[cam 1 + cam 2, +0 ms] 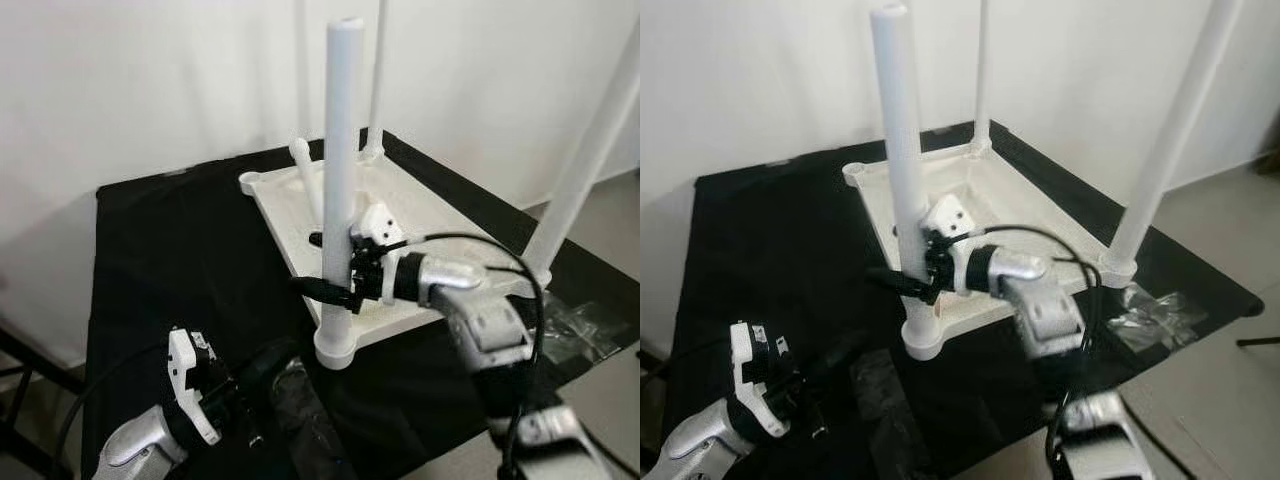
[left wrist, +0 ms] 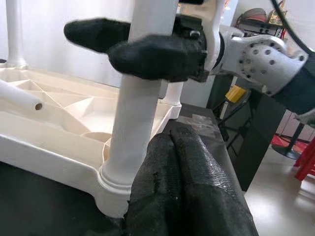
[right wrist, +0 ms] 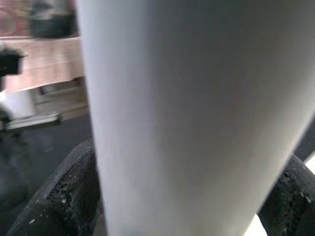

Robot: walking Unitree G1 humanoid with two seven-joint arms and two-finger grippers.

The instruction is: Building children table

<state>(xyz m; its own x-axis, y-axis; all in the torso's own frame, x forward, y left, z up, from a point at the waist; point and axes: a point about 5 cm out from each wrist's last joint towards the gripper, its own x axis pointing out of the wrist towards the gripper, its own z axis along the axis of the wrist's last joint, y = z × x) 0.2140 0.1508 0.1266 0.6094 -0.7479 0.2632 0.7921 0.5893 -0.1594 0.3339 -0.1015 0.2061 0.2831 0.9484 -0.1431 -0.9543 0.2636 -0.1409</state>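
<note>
The white children's table (image 1: 290, 222) lies upside down on a black-clothed surface. Three white legs stand upright in its corners. My right gripper (image 1: 332, 290) is shut on the nearest leg (image 1: 338, 150), a little above its socket; up close, that leg (image 3: 187, 113) sits between the black fingers (image 3: 64, 196). A fourth leg (image 1: 308, 175) lies loose on the underside near the far left corner. My left gripper (image 1: 285, 352) is shut and empty, low at the front left. Its fingertips (image 2: 172, 142) are close to the base of the held leg (image 2: 133, 123).
A clear plastic bag of small parts (image 1: 575, 325) lies on the cloth at the right edge. Another clear bag (image 1: 880, 385) lies at the front near my left gripper. A white wall stands behind. The cloth's left part (image 1: 170, 250) is bare.
</note>
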